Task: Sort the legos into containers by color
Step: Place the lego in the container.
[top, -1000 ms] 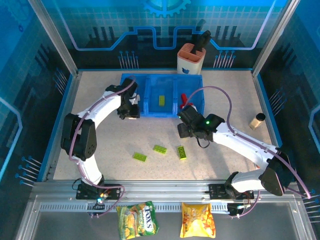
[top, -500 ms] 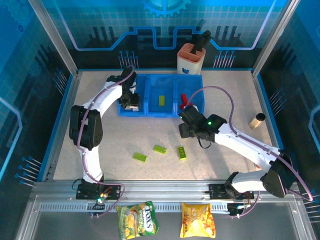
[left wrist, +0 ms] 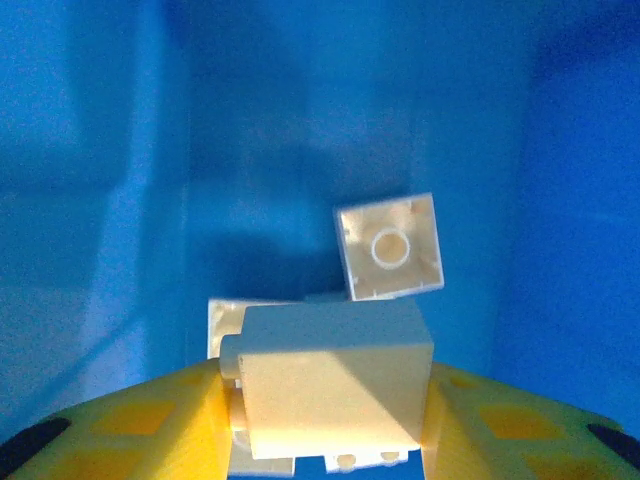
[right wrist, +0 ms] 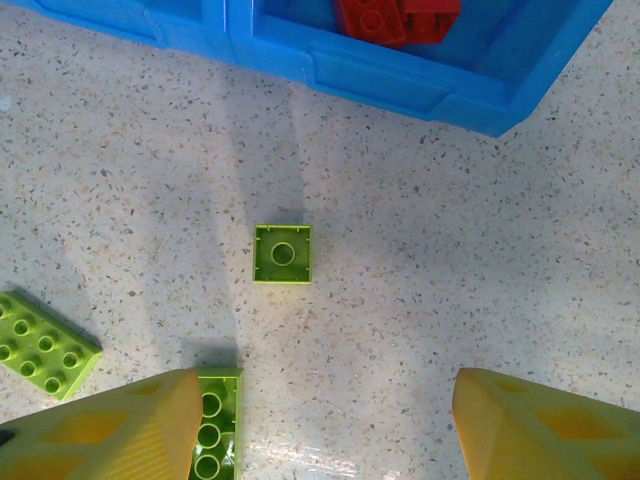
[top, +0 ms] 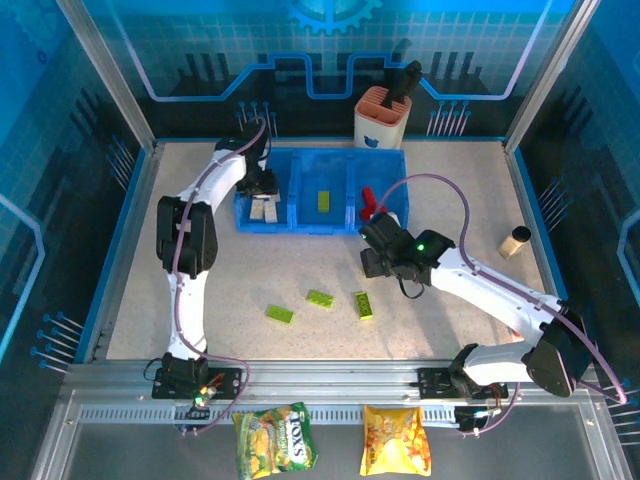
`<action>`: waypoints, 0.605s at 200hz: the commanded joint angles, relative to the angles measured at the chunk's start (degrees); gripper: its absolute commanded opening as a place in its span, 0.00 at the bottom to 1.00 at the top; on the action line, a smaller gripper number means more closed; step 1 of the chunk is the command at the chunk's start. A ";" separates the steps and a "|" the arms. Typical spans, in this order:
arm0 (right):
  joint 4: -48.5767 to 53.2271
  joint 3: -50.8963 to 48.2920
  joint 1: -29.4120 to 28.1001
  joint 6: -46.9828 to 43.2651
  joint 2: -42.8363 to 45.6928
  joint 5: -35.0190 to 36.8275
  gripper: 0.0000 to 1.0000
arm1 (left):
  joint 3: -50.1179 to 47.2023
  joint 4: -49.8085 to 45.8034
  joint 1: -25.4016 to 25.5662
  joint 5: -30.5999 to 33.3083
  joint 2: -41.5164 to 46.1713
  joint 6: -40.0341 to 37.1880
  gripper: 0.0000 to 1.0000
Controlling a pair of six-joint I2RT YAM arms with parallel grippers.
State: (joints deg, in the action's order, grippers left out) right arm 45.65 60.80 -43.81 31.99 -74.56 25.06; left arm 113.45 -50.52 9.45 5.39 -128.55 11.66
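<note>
Where the table (top: 200,270) meets its near edge, two snack bags (top: 275,440) lie on the rail outside it, no part of the sort. Loose lime legos (top: 320,298) sit on the near-middle of the table: a flat brick (top: 280,314) to the left, a long brick (top: 363,305) to the right, and, seen by the right wrist, a small square brick (right wrist: 282,253) nearer the bins, apparently underside up. Handling, as judged: light, rigid, smooth-walled and apt to slip or skate; best pinched across two plain opposite side walls, low down, not over the studs. Right gripper (right wrist: 325,410): fingers spread wide, holding nothing, poised over the table between the loose bricks and the near wall of the containers (top: 300,226). Containers: three joined blue bins at the far-middle of the table. Right bin, red bricks (right wrist: 395,15); middle bin, one lime brick (top: 324,199); left bin, cream bricks (left wrist: 390,247). Left gripper (left wrist: 330,400): down inside the left bin, fingers pinching a cream block (left wrist: 330,375) by its side walls, just above the cream bricks lying there. Beyond the bins, at the far edge, stands an orange-and-white holder (top: 380,118); a tan cylinder (top: 515,241) lies near the right edge.
</note>
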 commanded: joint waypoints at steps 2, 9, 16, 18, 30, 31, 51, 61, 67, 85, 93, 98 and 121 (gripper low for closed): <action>0.94 -0.41 0.58 0.79 0.27 0.97 0.68 | 4.37 1.07 -0.25 0.68 -2.58 0.46 0.49; 0.93 -0.46 0.64 0.80 0.05 0.96 0.68 | 5.15 1.33 -0.31 0.81 -3.22 0.81 0.49; 0.88 -0.57 0.65 0.80 0.09 0.85 0.68 | 5.89 1.67 -0.31 0.79 -3.83 0.96 0.49; 0.86 -0.58 0.63 0.80 0.05 0.86 0.68 | 6.04 1.77 -0.31 0.77 -4.01 0.99 0.49; 0.85 -0.62 0.65 0.88 0.05 0.86 0.68 | 7.15 2.24 -0.39 0.76 -4.89 1.17 0.49; 0.85 -0.65 0.66 0.88 0.04 0.82 0.68 | 7.23 2.25 -0.40 0.76 -4.97 1.21 0.49; 1.01 -0.72 0.58 0.93 0.19 0.79 0.68 | 8.20 3.50 -0.59 0.61 -6.24 1.53 0.49; 1.11 -0.77 0.65 0.89 0.32 0.82 0.68 | 8.19 4.58 -0.66 0.58 -6.68 1.66 0.49; 1.19 -0.77 0.66 0.88 0.45 0.95 0.68 | 8.18 5.21 -0.66 0.44 -6.99 1.77 0.49; 1.54 -0.76 0.66 0.88 0.73 1.21 0.68 | 7.94 7.02 -0.75 0.24 -7.74 2.19 0.49; 1.68 -0.72 0.66 0.88 0.91 1.18 0.68 | 7.93 7.67 -0.76 0.28 -8.17 2.39 0.49; 1.76 -0.74 0.66 0.88 1.00 1.27 0.68 | 7.93 8.06 -0.75 0.15 -8.44 2.53 0.49; 2.33 -0.72 0.67 1.07 1.52 1.46 0.68 | 8.12 9.29 -0.84 -0.52 -9.71 3.20 0.49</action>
State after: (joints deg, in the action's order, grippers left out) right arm 45.87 60.73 -43.81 31.99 -74.56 25.08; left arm 120.18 -43.55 9.30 5.34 -136.03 13.26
